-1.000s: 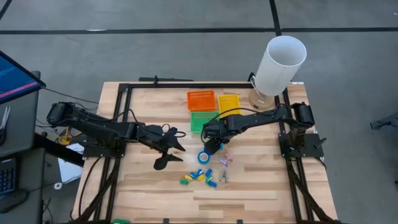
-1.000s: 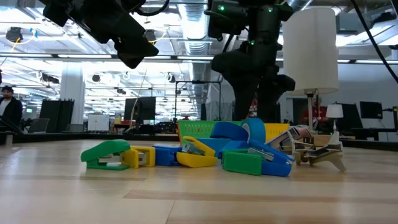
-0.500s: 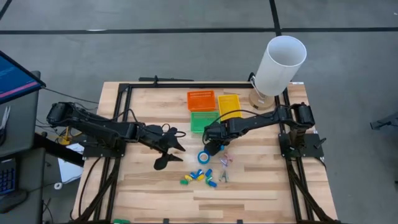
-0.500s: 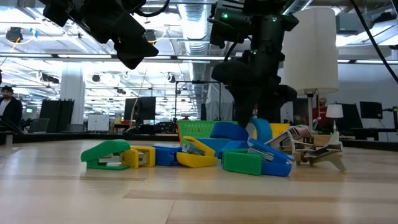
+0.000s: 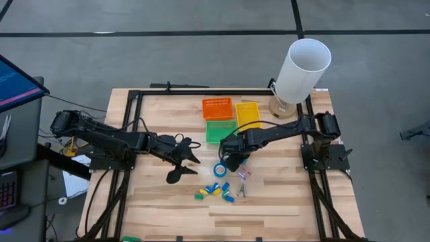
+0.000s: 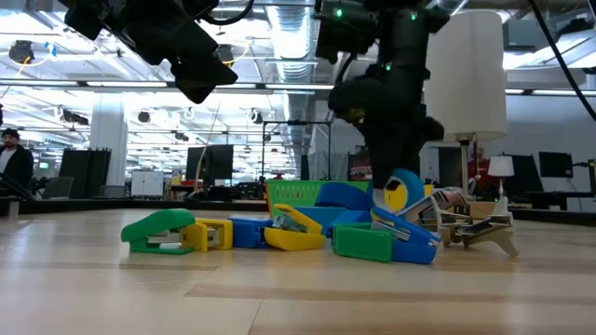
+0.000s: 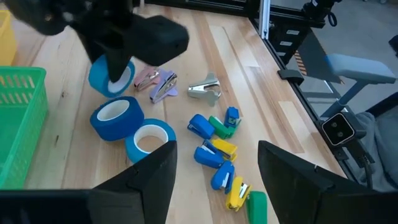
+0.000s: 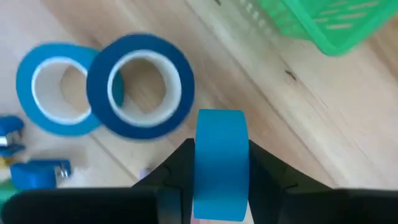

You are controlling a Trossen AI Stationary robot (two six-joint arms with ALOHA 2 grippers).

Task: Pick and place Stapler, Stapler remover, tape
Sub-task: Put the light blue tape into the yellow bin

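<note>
Right gripper now has a roll of tape clamped edge-on between its fingers and lifted clear of the table. A second ago it was still low over the pile with nothing visibly raised; in the low view the roll now hangs above the staplers, so the grasp looks good.

Two more tape rolls lie flat on the wood just below the held one, touching or overlapping each other. The pile of small coloured staplers and the metal staple remover sit untouched beside them.

Left gripper hovers over the table behind the left end of the pile, unchanged over the last second; fingers spread wide, holding nothing.

My read: pick step done for this roll, next is the carry to one of the baskets; the green basket is nearest. Orange and yellow sit just behind it. Risk: narrow edge grip, roll may twist in transit.
</note>
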